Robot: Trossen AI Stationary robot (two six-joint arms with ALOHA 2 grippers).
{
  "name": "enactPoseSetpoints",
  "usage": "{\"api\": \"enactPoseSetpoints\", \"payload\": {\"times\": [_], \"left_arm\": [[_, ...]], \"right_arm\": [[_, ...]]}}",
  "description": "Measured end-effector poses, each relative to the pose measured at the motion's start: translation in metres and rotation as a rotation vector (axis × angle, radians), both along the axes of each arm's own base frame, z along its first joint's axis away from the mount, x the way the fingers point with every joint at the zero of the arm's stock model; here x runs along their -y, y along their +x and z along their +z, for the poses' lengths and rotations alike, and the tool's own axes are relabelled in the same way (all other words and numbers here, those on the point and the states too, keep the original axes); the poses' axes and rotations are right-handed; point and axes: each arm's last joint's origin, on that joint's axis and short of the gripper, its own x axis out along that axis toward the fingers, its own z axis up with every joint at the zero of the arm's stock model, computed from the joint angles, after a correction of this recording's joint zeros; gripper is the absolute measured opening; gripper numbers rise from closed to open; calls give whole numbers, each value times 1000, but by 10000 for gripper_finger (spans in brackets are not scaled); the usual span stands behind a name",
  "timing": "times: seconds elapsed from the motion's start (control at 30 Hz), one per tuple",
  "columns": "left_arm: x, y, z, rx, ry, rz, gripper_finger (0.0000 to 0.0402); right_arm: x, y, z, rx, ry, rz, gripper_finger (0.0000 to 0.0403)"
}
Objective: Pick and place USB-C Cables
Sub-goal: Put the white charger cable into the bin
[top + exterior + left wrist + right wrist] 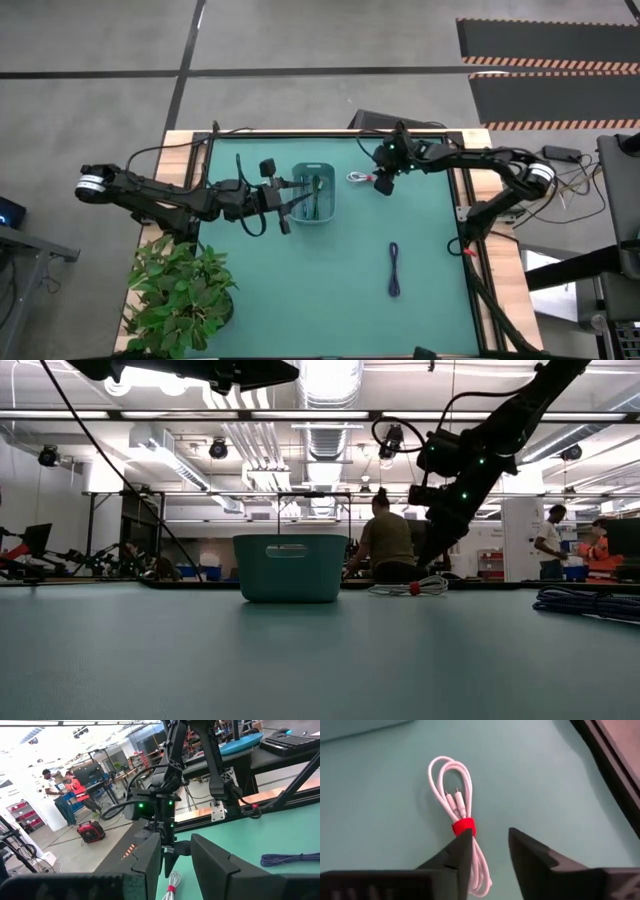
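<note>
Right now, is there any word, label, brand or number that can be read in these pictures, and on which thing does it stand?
None can be read.
The teal bin, the white cable with red tie and the purple cable show no print.
Any signs in the room behind are too blurred.

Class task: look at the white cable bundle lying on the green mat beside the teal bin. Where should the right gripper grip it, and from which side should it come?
Probably at the red tie, from straight above. The white cable bundle lies flat on the mat, and the tie cinches all its strands into one narrow waist, so the fingers can straddle it across its width. The right gripper hangs open above the bundle.
</note>
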Motion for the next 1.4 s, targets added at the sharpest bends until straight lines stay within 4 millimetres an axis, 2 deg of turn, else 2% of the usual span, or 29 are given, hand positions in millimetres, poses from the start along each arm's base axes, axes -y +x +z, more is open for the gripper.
{"api": "enactPoseSetpoints", "payload": {"times": [0.23, 0.47, 0.9, 1.17, 1.4], "left_arm": [[0, 0, 0, 0, 0, 1, 93], [-2, 0, 0, 0, 0, 7, 93], [-2, 0, 0, 0, 0, 8, 93], [-3, 0, 0, 0, 0, 12, 93], [-3, 0, 0, 0, 0, 12, 93]], "right_arm": [[0, 0, -2, -15, -16, 34, 208], [0, 1, -4, -22, -13, 39, 239], [0, 7, -34, -112, 58, 45, 231], [0, 7, -37, -117, 67, 39, 218], [0, 7, -37, -116, 69, 41, 177]]}}
